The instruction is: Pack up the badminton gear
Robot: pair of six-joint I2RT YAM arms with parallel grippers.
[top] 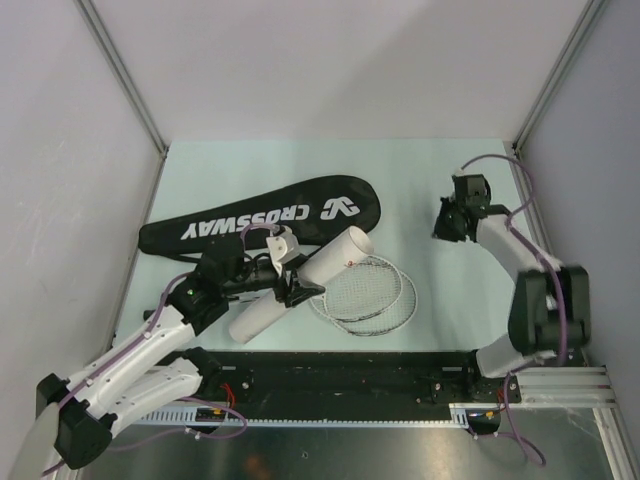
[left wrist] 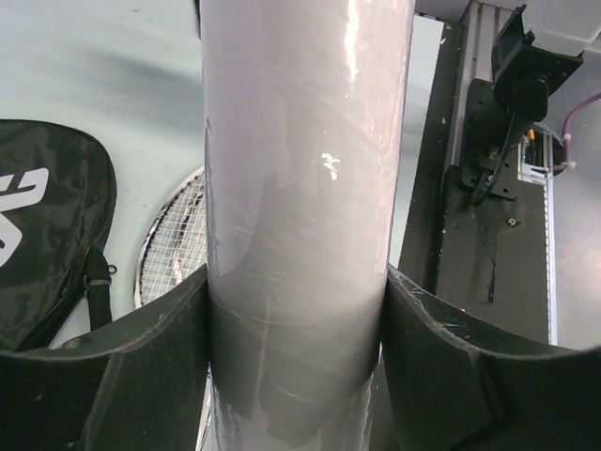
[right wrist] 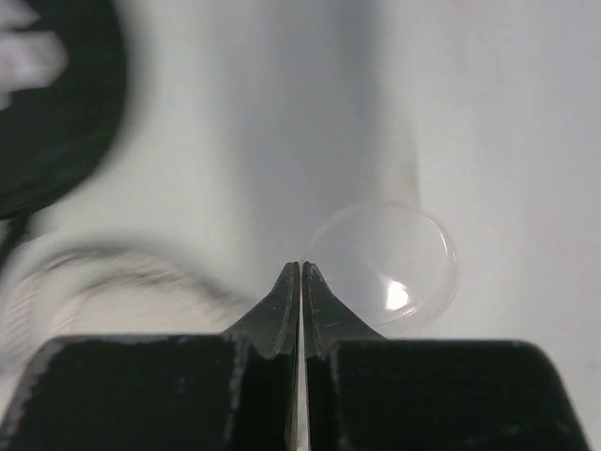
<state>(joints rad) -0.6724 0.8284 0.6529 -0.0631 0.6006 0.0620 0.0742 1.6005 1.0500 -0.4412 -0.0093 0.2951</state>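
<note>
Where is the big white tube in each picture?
Top external: the white cylindrical tube is slanted left of centre, in the left gripper.
Left wrist: it fills the middle, top to bottom.
Right wrist: not in it.
Shared landmark: the long black racket bag, at the left edge in the left wrist view, blurred top-left in the right wrist view.

Beyond the white tube (top: 335,258) the black racket bag (top: 260,220) blocks the way; right of it lie two racket heads (top: 365,292), on the table — past them, bare tabletop (top: 450,300) leaves open passage. The left pincer (top: 290,268) clasps the tube's middle.
</note>
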